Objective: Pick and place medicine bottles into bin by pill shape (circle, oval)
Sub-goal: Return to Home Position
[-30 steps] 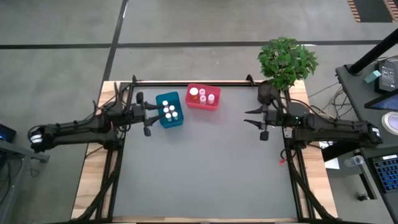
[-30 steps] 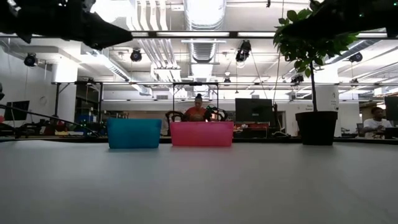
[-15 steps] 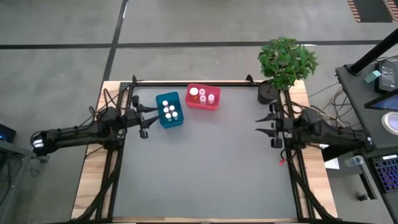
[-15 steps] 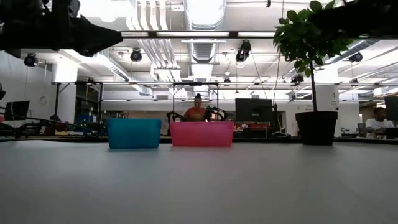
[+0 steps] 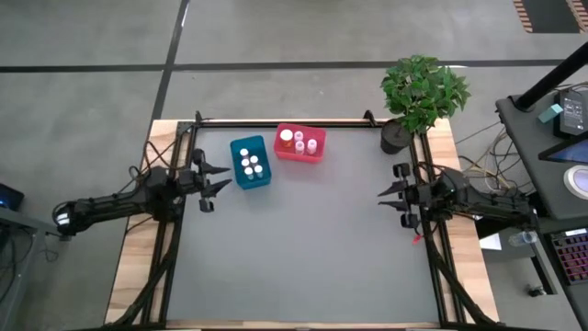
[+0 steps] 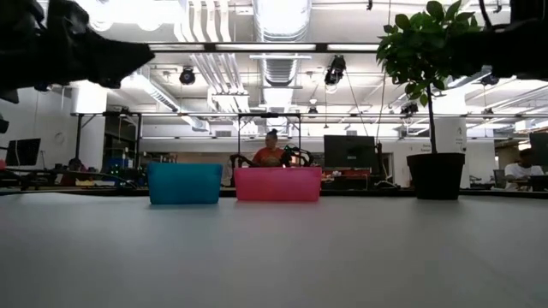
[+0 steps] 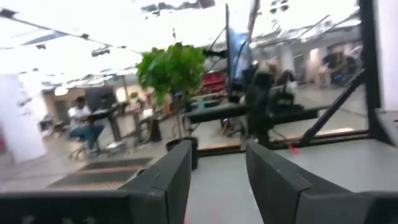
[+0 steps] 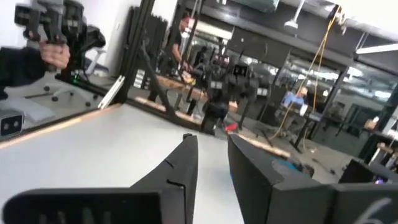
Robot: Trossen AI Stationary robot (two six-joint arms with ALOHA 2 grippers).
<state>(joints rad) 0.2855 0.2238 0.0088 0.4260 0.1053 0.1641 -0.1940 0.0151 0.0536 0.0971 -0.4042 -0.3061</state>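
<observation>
Several white-capped medicine bottles [image 5: 250, 164] stand in the teal bin [image 5: 249, 163] at the table's far left. Others, one with an orange body, stand in the pink bin [image 5: 299, 143] beside it. Both bins show in the low view, teal [image 6: 184, 183] and pink [image 6: 277, 184]. My left gripper [image 5: 213, 184] is open and empty over the table's left edge, near side of the teal bin. My right gripper [image 5: 393, 195] is open and empty over the table's right edge. Both wrist views show open fingers, left [image 7: 217, 180] and right [image 8: 212, 168].
A potted plant [image 5: 421, 92] stands at the table's far right corner, its black pot [image 6: 435, 175] showing in the low view. Bare grey table [image 5: 303, 248] spreads between the arms. People sit in the room beyond the table.
Both arms have drawn back outward. My left gripper has gone toward the table's left and near edges, away from the teal bin. My right gripper has gone toward the table's right and near edges. The bins and bottles have stayed where they were.
</observation>
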